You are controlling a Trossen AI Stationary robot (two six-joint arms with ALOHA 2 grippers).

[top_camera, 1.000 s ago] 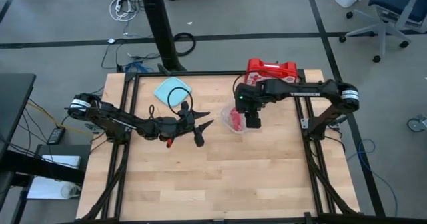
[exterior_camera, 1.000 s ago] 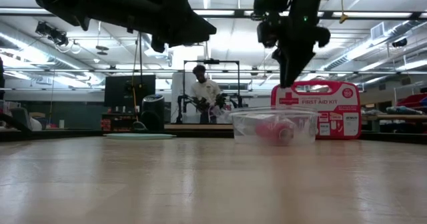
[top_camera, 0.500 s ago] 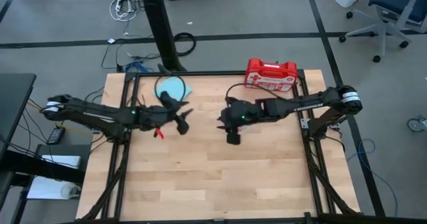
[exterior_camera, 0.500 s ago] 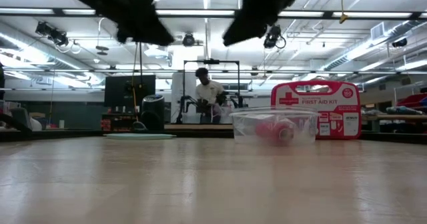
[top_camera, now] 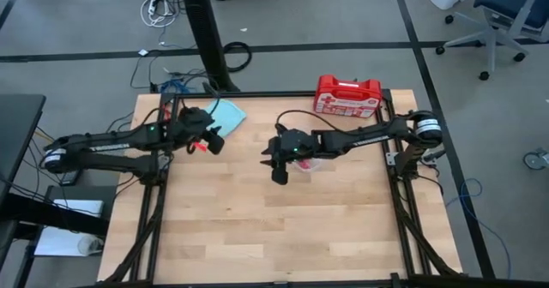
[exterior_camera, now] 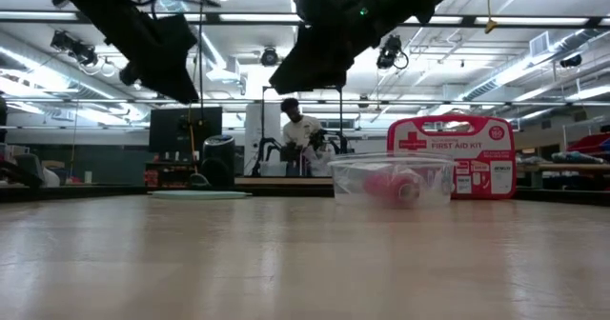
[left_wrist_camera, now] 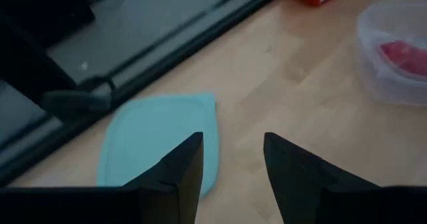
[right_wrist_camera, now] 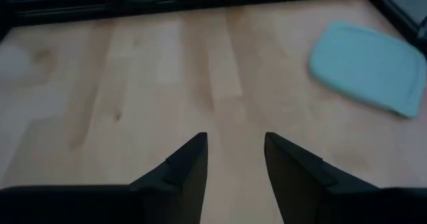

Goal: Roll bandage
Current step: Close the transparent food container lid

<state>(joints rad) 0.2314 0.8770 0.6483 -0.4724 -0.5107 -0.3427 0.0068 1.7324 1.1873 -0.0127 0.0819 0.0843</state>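
Note:
The red bandage [exterior_camera: 393,187] lies as a small roll on the bottom of a clear plastic container [exterior_camera: 391,179], which also shows in the left wrist view [left_wrist_camera: 400,51]. My right gripper [top_camera: 273,164] hangs open above the table just left of that container, pointing toward the table's left edge, with nothing between its fingers [right_wrist_camera: 235,154]. My left gripper [top_camera: 214,142] is open too, with nothing in it [left_wrist_camera: 233,157]. It hovers near the far left, beside the teal lid [top_camera: 225,112].
A red first-aid case [top_camera: 347,95] stands at the table's far edge, right of centre. The teal lid [left_wrist_camera: 160,151] lies flat near the far left corner. Black frame rails run along the table's sides. A person stands in the room beyond the table [exterior_camera: 297,130].
My right gripper has left its place above the container and swung toward the table's left, tipping up from pointing down to a slant. My left gripper has drawn back toward the far left, near the teal lid, tipping down. The bandage stays in the container.

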